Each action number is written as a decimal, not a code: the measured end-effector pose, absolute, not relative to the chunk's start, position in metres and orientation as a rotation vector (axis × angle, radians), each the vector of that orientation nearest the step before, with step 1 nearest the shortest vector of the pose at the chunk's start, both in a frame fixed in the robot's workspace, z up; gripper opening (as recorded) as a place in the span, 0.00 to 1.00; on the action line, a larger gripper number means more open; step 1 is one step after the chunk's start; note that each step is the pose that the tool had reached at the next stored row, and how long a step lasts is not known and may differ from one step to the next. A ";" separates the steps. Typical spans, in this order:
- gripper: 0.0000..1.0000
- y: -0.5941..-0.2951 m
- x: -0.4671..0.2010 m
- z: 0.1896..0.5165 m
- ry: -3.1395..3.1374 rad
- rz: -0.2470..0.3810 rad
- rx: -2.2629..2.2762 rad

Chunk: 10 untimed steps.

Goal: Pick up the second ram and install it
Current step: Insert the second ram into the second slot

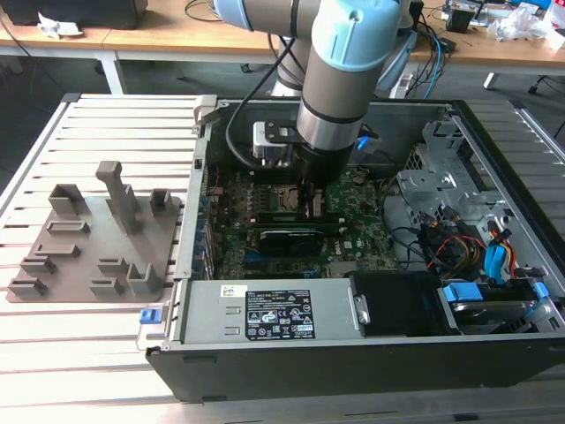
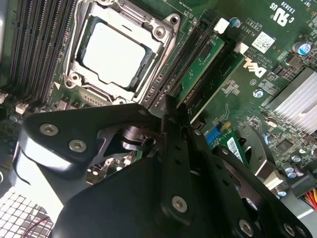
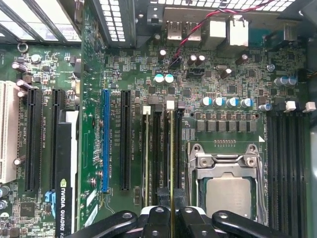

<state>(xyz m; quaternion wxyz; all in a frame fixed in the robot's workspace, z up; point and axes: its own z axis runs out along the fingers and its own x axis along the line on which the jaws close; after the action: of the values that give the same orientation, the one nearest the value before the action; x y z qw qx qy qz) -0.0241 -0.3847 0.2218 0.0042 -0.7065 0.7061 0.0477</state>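
Ram (image 3: pixel 171 163) stands on its edge in a slot right beside the square processor socket (image 3: pixel 225 186) on the motherboard (image 3: pixel 198 79). The gripper (image 3: pixel 171 218) has its black fingers (image 3: pixel 154 220) squeezed together on the ram's middle.

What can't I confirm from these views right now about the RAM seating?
- Exterior view: the gripper and slots show under the arm's wrist, but small and dark.
- First wrist view: the second ram shows edge-on between the fingers; its lower end is covered, so seating depth is unclear.
- Second wrist view: the gripper body hides the contact point; latch state cannot be told.
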 end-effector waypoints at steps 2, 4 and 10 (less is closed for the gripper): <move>0.14 -0.385 -0.024 0.220 2.213 0.150 -2.214; 0.14 -0.385 -0.024 0.219 2.213 0.150 -2.215; 0.14 -0.385 -0.024 0.217 2.213 0.150 -2.214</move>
<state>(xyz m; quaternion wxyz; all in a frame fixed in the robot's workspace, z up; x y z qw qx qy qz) -0.0241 -0.3847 0.2170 0.0037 -0.7065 0.7061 0.0479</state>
